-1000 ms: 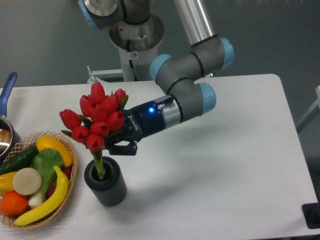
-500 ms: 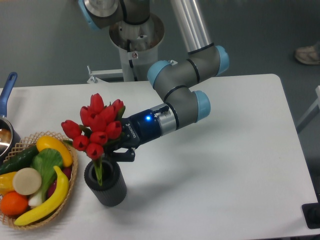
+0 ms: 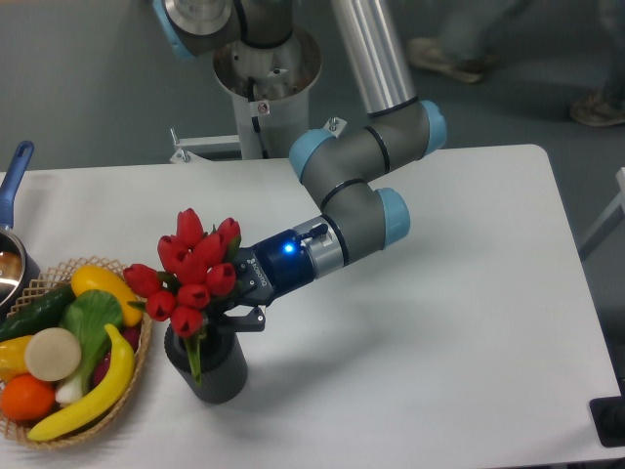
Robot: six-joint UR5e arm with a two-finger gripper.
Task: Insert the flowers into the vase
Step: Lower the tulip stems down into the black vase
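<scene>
1. Now the jaws (image 3: 223, 311) grip the flowers (image 3: 190, 274) high on the stems, just under the buds; the fingers themselves are mostly hidden behind the leaves, but the bunch hangs from them.
2. Against a second ago, the bunch sits lower: the buds have dropped closer to the vase (image 3: 207, 363), and more of the stems has gone down outside the mouth, in front of the vase.
3. The arm (image 3: 356, 210) has also folded down to follow that descent.
4. The vase stands upright on the tabletop (image 3: 439, 322), just right of the basket (image 3: 132, 376) of fruit and vegetables; the lowest buds are nearly at its rim.
5. I judge the insertion to be not done yet. What remains is getting the stems into the mouth, then letting go.
6. The risk: the jaws are close to the rim, so going further down could knock or tip the vase.
7. A blue-handled pot (image 3: 12, 195) is at the far left edge, well apart.
</scene>
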